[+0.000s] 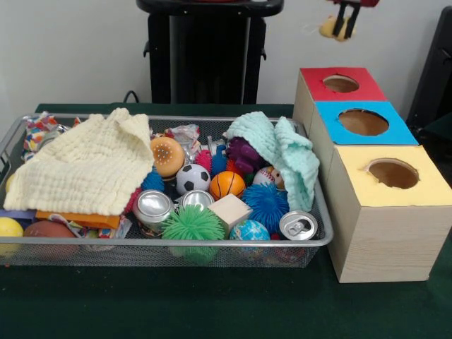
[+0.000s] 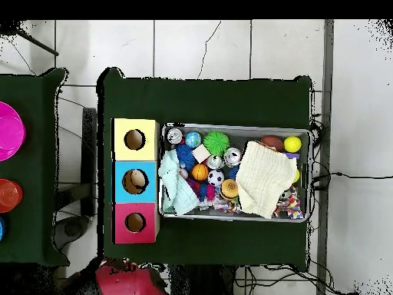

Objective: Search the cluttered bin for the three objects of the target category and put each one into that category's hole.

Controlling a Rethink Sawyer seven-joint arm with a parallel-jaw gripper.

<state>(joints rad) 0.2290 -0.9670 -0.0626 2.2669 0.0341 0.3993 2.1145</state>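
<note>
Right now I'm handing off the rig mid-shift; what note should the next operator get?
Gripper: raised beyond the red box, with a yellowish thing at it; grip unclear.
Bin: crowded with balls, cans, a block and two cloths.
Done: cannot tell if anything has gone into a hole.
Left: find the targets and drop each in its hole.

no text, label, brand or number can be read on anything here.

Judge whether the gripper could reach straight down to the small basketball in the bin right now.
Probably yes: the basketball lies uncovered in the bin, with nothing over it, and the gripper hangs raised beyond the boxes.
</note>
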